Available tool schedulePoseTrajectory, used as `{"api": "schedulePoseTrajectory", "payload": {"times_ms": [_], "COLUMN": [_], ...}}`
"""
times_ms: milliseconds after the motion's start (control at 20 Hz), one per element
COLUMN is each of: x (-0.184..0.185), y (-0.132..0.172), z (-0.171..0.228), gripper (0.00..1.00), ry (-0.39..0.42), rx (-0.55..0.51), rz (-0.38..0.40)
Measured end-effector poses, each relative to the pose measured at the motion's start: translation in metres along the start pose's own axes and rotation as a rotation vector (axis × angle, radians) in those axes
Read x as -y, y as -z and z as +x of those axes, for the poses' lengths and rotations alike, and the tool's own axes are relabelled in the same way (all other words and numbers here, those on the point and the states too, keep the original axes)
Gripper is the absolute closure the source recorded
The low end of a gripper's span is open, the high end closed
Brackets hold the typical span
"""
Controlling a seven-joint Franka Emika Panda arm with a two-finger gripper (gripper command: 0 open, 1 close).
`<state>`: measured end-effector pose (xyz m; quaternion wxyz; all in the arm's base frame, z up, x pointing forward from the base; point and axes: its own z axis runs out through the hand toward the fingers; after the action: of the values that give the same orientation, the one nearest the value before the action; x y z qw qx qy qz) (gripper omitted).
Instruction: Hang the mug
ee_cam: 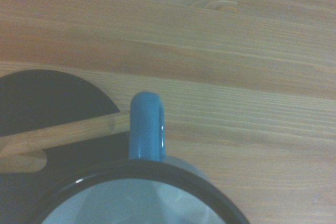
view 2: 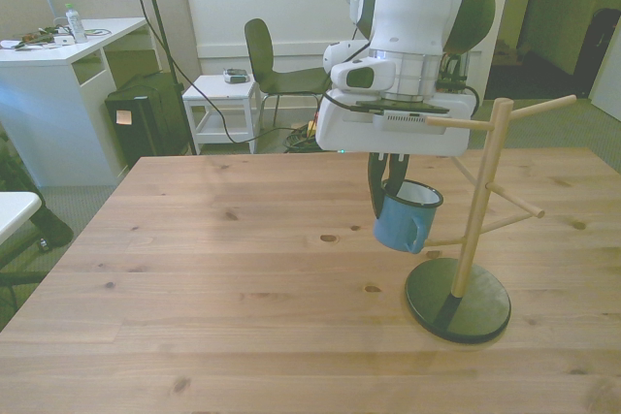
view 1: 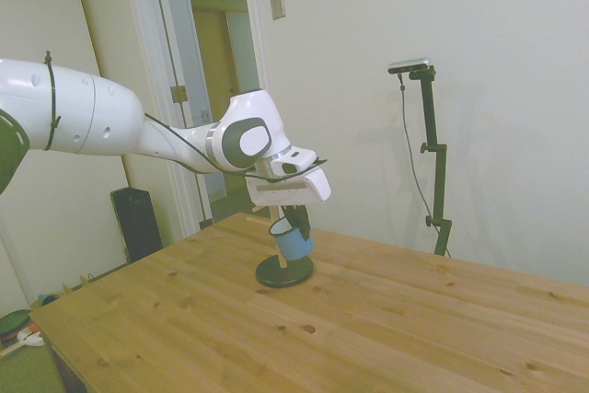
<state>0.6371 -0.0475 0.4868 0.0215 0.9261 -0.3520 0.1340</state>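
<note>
- Gripper [view 2: 385,191] comes first: its dark fingers reach down from the white hand and pinch the rim of the mug [view 2: 407,217], one finger outside the wall and, as far as the front view lets me judge, the other inside.
- Held this way, the mug is in the air above the table [view 2: 223,269], tilted, with its white inside facing up and toward the front view's right.
- Its handle [ee_cam: 147,127] points at the peg stand [view 2: 482,196]. In the wrist view the loop sits right at the tip of a low peg [ee_cam: 63,134], and the peg seems to run up to or just into the loop (the picture is soft there, so I cannot say whether it has gone through).
- Beneath that peg lies the stand's dark round base [view 2: 457,300], resting on the wood; the mug hangs just beside it, not on it.
- Higher pegs branch off the post, well above the mug.
- Step in hand, I judge: threading the handle onto the low peg, the hanging itself not yet finished.
- Next move would call for sliding the mug along the peg toward the post until the loop is well seated, then letting go without nudging the light stand.
</note>
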Motion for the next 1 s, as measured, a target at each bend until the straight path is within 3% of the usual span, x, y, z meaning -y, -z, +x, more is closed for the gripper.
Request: {"api": "schedulePoseTrajectory", "payload": {"times_ms": [500, 550, 1000], "x": [0.023, 0.025, 0.024], "y": [0.001, 0.002, 0.000], "z": [-0.018, -0.021, -0.030], "gripper": [1.00, 0.00, 0.00], "ry": [0.016, 0.017, 0.019], "rx": [-0.017, -0.019, -0.020], "rz": [-0.017, -0.023, -0.053]}}
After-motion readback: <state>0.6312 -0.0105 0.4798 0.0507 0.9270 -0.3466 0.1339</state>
